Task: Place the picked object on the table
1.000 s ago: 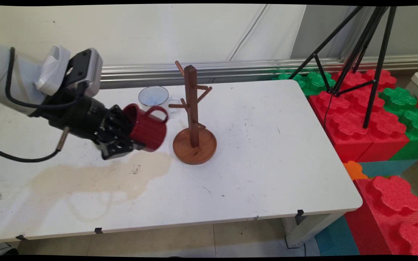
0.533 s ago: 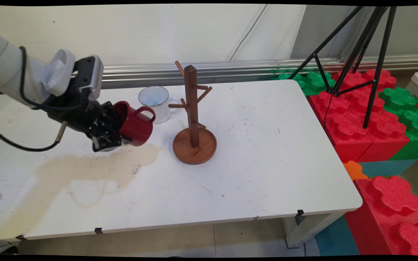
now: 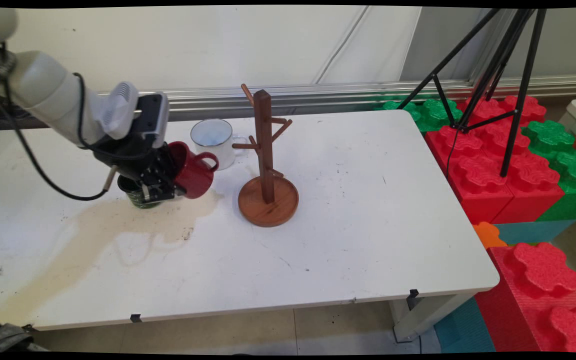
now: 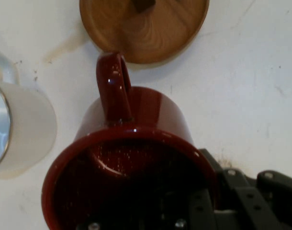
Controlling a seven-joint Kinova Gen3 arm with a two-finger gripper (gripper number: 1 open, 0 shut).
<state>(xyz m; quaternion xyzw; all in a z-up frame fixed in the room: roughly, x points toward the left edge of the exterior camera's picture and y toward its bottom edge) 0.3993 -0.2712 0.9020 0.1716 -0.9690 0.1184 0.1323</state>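
One red mug point(image 3: 194, 170), gripped by the tool point(image 3: 164, 176), has moved toward the white mug point(image 3: 214, 141).

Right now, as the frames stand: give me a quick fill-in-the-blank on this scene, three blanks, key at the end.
1. The hand is shut on the ___ mug.
2. The held mug's handle points toward the ___ mug tree.
3. The white enamel mug stands ___ on the table.

Missing words: red; wooden; upright

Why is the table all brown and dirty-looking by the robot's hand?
A big tan shadow spreads across the white table, cast by the arm and mug. It lies just below the gripper, which holds a red mug at a slight tilt. Nothing else looks odd.
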